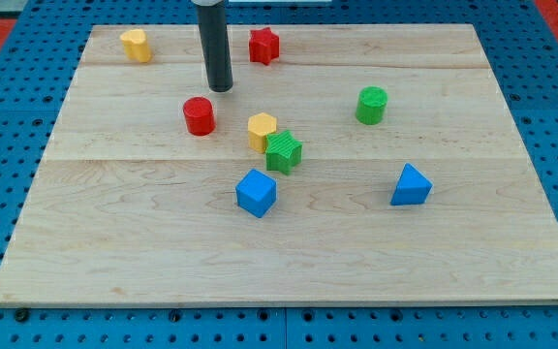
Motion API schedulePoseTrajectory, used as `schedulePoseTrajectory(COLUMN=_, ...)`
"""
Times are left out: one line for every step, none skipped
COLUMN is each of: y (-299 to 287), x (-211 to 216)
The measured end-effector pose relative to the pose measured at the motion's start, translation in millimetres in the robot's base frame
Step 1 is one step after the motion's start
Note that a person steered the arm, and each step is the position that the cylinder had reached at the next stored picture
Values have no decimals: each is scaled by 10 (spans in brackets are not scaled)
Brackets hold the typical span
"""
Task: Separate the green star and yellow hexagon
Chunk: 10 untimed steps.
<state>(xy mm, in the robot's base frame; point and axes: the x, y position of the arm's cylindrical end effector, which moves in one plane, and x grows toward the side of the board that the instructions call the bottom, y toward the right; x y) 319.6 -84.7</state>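
Note:
The green star (284,152) and the yellow hexagon (262,130) sit touching each other near the board's middle, the hexagon up and to the left of the star. My tip (221,88) rests on the board above and to the left of them, apart from both, and just up-right of a red cylinder (199,115).
A blue cube (256,192) lies just below the star. A blue triangular block (411,185) is at the right, a green cylinder (371,105) upper right, a red star (263,45) at the top, a yellow block (136,45) top left. The wooden board (114,242) sits on blue pegboard.

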Motion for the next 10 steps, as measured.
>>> schedulePoseTrajectory(y=123, x=291)
schedulePoseTrajectory(y=495, x=582)
schedulePoseTrajectory(y=819, x=640)
schedulePoseTrajectory(y=849, x=873)
schedulePoseTrajectory(y=568, x=979)
schedulePoseTrajectory(y=689, x=1422)
schedulePoseTrajectory(y=812, x=1876)
schedulePoseTrajectory(y=1158, x=2009)
schedulePoseTrajectory(y=1345, x=1719)
schedulePoseTrajectory(y=996, x=1101)
